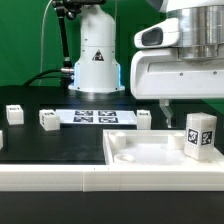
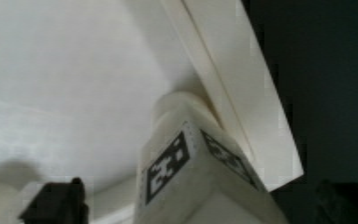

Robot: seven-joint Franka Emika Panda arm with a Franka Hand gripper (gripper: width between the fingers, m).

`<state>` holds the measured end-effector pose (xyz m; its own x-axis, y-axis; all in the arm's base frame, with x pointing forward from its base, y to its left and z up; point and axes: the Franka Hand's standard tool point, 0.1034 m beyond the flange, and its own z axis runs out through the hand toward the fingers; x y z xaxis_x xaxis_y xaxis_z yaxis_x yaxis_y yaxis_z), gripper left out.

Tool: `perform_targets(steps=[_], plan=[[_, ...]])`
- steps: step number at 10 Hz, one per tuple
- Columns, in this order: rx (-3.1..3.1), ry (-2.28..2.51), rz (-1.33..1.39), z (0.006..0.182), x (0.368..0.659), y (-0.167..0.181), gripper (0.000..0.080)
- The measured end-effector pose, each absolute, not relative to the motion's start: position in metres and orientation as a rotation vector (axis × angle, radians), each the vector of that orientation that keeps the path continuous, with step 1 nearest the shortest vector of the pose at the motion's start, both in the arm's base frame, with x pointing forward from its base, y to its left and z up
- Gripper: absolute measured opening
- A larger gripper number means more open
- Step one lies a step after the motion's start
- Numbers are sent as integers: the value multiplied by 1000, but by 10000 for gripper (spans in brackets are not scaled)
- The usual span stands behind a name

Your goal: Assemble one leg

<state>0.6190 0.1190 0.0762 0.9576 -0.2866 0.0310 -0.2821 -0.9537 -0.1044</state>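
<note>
End effector is hovering open at the right, its visible finger standing clear of the leg. The leg is standing upright on the white panel, near the panel's right edge, on the desk.

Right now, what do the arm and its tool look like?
The arm is glossy white with rounded casings. The tool has a boxy white body with a grey band and thin dark fingers.
</note>
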Motion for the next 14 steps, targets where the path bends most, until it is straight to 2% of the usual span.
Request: perform_targets(steps=[4,6,7,8,9,10,11,14], plan=[[-3097,-164,-86,80,625,121,649],[-3089,-294,-132,79,627,119,649],[-3088,-298,-132,78,627,119,540],[-3089,-296,-131,78,627,119,389],[-3089,-280,-131,78,627,119,389],[-3090,-264,-130,78,627,119,290],[-3090,-263,-130,78,627,118,290],[-3044,351,-140,77,627,116,290]])
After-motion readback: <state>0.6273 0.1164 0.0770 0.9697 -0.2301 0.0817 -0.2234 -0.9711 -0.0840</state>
